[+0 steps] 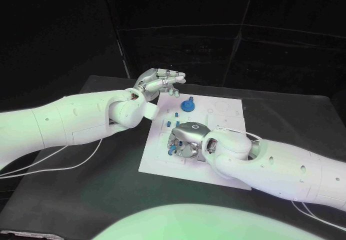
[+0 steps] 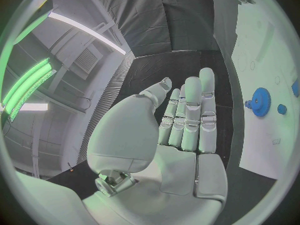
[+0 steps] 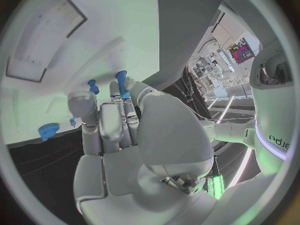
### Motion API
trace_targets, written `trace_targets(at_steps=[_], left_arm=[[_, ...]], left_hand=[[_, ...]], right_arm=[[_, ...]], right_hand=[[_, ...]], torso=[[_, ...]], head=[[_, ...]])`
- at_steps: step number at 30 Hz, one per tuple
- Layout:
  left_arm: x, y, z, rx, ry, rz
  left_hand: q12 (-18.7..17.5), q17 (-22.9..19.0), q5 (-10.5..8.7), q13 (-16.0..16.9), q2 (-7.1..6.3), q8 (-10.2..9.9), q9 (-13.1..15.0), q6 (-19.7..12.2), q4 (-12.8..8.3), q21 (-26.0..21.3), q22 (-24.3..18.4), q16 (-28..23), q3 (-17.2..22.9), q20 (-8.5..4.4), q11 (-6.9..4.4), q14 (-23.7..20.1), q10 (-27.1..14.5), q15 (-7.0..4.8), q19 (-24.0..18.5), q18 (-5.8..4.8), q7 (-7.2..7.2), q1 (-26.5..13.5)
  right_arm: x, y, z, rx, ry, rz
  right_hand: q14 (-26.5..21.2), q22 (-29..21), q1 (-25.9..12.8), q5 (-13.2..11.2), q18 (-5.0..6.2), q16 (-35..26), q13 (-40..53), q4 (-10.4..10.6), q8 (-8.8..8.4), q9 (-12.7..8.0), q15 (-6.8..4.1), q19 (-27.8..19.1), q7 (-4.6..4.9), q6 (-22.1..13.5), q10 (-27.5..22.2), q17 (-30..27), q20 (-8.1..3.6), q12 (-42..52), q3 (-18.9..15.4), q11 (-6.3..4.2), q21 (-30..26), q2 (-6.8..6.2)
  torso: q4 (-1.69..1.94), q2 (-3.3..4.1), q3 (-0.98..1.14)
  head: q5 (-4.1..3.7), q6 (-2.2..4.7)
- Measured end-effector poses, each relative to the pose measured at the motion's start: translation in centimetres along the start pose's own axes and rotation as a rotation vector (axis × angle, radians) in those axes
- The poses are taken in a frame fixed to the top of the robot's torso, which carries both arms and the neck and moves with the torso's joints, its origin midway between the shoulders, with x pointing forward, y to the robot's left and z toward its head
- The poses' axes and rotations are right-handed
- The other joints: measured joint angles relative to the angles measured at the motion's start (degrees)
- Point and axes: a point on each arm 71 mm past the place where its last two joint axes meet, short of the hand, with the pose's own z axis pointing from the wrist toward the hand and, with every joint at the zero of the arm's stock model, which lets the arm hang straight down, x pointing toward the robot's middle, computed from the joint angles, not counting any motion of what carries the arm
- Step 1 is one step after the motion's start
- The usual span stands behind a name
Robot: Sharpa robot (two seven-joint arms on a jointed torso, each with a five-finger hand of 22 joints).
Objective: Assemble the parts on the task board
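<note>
Right hand [image 1: 189, 141] pinches blue peg [image 3: 121, 81]; blue gear [image 1: 188, 105] beyond.

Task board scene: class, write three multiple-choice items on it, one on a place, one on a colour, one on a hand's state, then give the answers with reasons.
1. Where is the gear?
A. On the task board
B. On the black table
C. In the left hand

2. What colour is the gear?
A. Red
B. Blue
C. Yellow

3. How is the left hand?
A. Gripping a part
B. Holding nothing
C. Pressing the board

Answers:
A, it sits on the white plate.
B, the left wrist view shows it blue.
B, its fingers are straight, with nothing between them.
</note>
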Motion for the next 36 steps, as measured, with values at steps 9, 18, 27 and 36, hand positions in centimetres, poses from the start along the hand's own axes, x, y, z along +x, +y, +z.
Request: trace_targets(at_steps=[9,18,27,36], left_arm=[[0.0,0.0,0.0,0.0,0.001,0.0],[0.0,0.0,0.0,-0.001,0.0,0.0],[-0.1,0.0,0.0,-0.003,0.0,0.0],[-0.2,0.0,-0.1,-0.004,-0.001,0.0]], left_hand=[[0.0,0.0,0.0,0.0,0.0,0.0,0.0,0.0,0.0,0.0,-0.05,0.0,0.0,0.0,0.0,0.0,0.0,0.0,0.0,0.0,0.0,0.0],[0.0,0.0,0.0,-0.01,0.0,0.0,0.0,0.0,0.0,0.0,-0.05,0.0,0.0,0.0,0.0,0.0,0.0,0.0,0.0,0.0,0.0,0.0],[0.0,0.01,0.0,-0.01,0.0,0.0,0.0,0.0,0.0,0.0,-0.04,0.0,0.0,0.0,0.0,0.0,0.0,0.0,0.0,0.0,0.0,0.0],[0.0,0.01,0.0,-0.01,0.0,0.0,0.0,0.0,0.0,0.0,-0.04,0.0,0.0,0.0,0.0,0.0,0.0,0.0,0.0,0.0,0.0,0.0]], right_arm=[[0.8,0.6,0.1,-0.013,0.022,-0.02],[1.2,0.6,-0.1,-0.02,0.024,-0.03],[1.3,0.3,-0.8,-0.024,-0.022,-0.007],[0.0,-0.6,-3.6,-0.025,-0.151,0.052]], right_hand=[[-0.01,-0.72,-2.24,2.18,0.0,0.0,-0.56,0.68,-2.01,-0.59,0.64,-0.41,1.52,-3.42,-2.94,-0.26,0.41,-3.07,-0.66,1.43,0.0,-2.23],[-0.01,-1.34,-3.0,2.68,0.0,0.0,-0.4,0.92,-2.16,-0.68,0.64,-0.93,1.46,-10.07,-4.56,-0.73,0.93,-4.09,-0.91,1.63,-0.51,-2.99],[-1.27,-9.6,-3.38,3.22,0.0,-3.83,-0.45,0.64,-2.16,-0.68,1.86,-5.15,0.81,-19.5,-11.77,-6.91,1.45,-4.58,-4.14,2.27,-6.04,-3.82],[-1.76,-11.36,-3.35,4.06,-0.01,-4.32,0.05,0.45,-1.38,-0.14,1.95,-5.54,1.76,-17.24,-13.42,-8.1,1.44,-1.27,-6.93,2.33,-7.13,-3.79]], torso=[[-0.01,0.03,-0.01],[-0.02,0.03,-0.01],[-0.05,0.01,0.03],[-0.18,-0.11,0.03]], head=[[-0.01,-0.03],[0.16,-0.16],[0.19,-0.1],[-0.19,0.27]])
